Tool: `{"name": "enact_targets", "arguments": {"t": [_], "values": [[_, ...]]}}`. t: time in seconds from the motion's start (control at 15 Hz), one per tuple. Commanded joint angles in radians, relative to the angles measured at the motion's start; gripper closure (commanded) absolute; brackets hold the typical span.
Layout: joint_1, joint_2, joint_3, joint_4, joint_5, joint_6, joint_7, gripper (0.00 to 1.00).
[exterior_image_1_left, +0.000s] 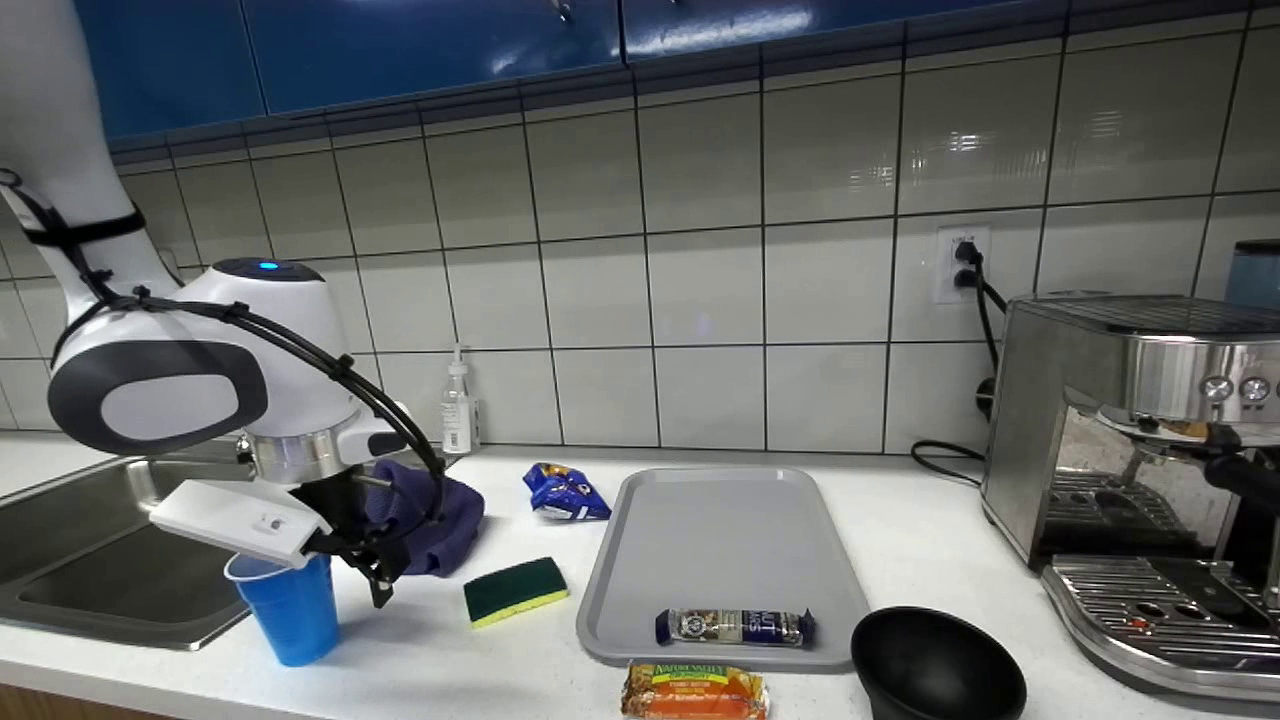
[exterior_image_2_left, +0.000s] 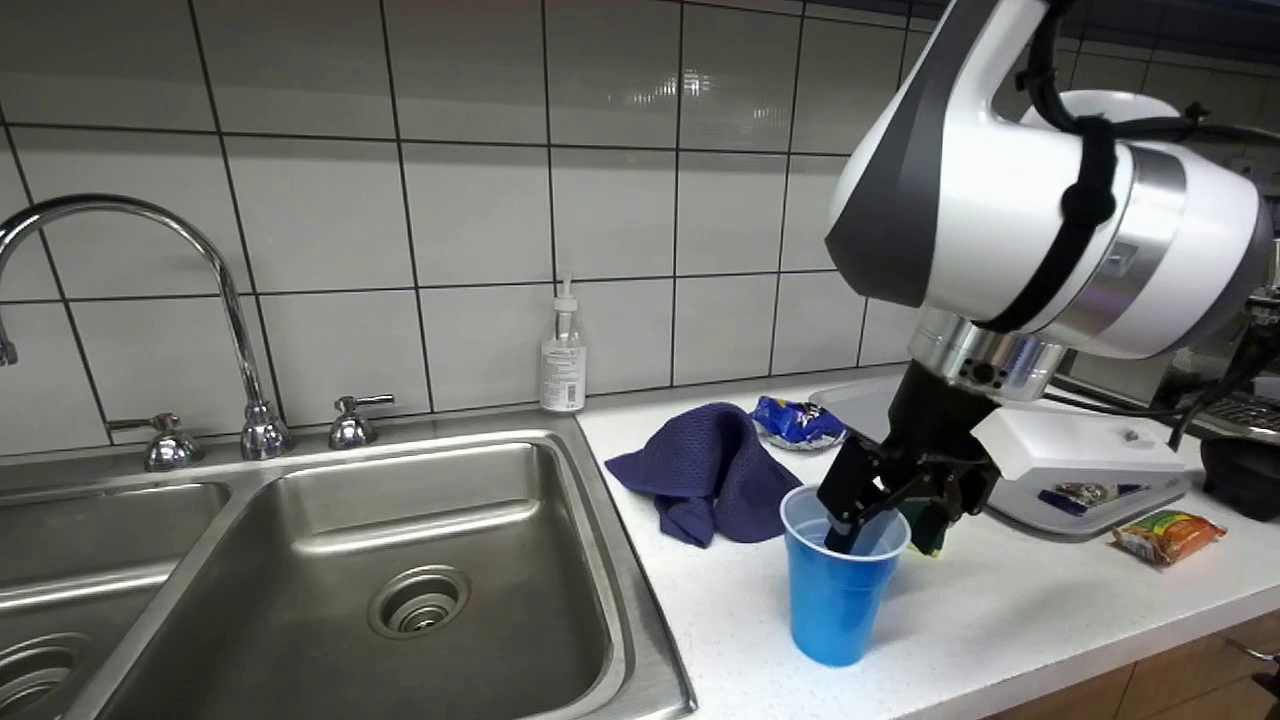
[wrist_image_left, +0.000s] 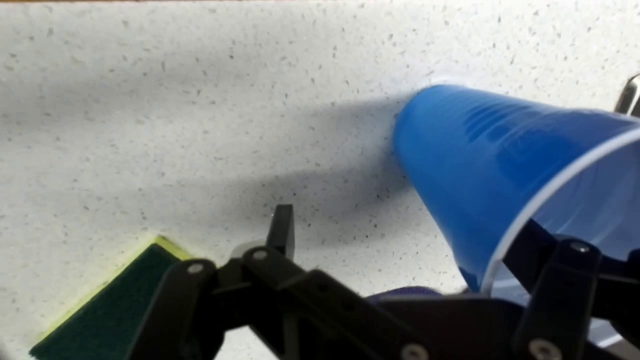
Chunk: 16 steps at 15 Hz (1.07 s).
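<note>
Blue cup (exterior_image_2_left: 838, 615) upright on counter (exterior_image_2_left: 980, 630), its wall between fingers (wrist_image_left: 283, 227) of the spread tool (wrist_image_left: 405, 234), one inside, one outside

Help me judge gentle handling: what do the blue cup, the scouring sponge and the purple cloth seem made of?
Blue cup: probably thin, glossy plastic; smooth sheen, moulded ridges, white rim.
Scouring sponge: likely foam and a matte scrub pad, from its yellow and dark-green layers.
Purple cloth: matte textile, by its soft folds; fibre unclear.
</note>
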Motion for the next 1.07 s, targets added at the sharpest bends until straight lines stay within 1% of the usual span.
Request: {"name": "enact_targets", "arguments": {"t": [0.0,0.33,0.6,0.8,1.0], "values": [[0.02,0.001,0.009,0.0,0.171,0.026,-0.154,0.0],[0.031,-0.016,0.002,0.001,0.364,0.014,-0.309,0.0],[0.025,-0.029,-0.005,0.002,0.468,0.012,-0.404,0.0],[0.021,-0.047,-0.007,0.005,0.493,-0.004,-0.373,0.0],[0.019,-0.095,-0.016,-0.015,0.466,-0.012,-0.325,0.0]]}}
